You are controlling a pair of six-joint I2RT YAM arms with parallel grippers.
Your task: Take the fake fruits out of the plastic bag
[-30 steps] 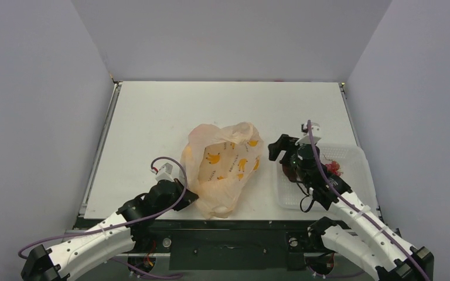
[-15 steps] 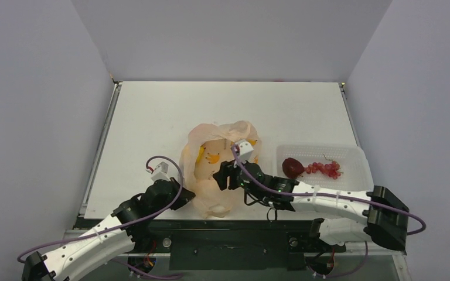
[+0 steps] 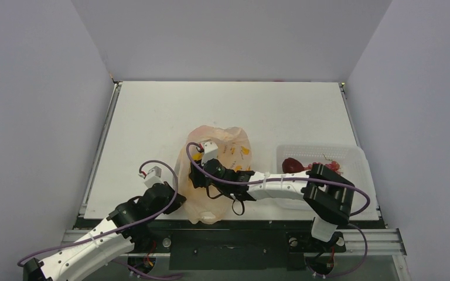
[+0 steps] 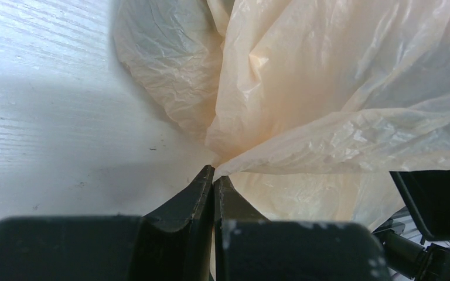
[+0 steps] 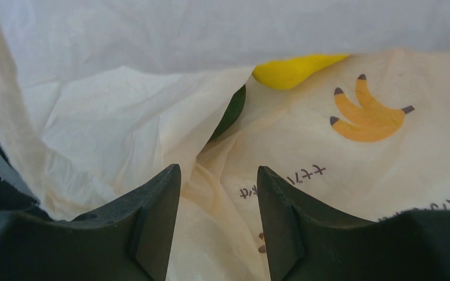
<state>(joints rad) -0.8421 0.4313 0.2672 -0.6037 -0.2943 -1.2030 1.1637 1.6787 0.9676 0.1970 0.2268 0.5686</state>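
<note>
On the table [image 3: 152, 129], the spread right gripper [image 5: 218, 175] has entered the plastic bag [image 3: 237, 143] the left gripper [image 4: 213, 175] pinches.

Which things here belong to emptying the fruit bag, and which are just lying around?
Job: peach banana-printed plastic bag; yellow plastic piece and dark green fruit inside it; dark maroon round fruit and red berry string, already out; white perforated plastic tray holding them.
Just there: white table.

Bright even light, soft shadows on the table [image 4: 41, 52], wrist-view foregrounds slightly blurred
</note>
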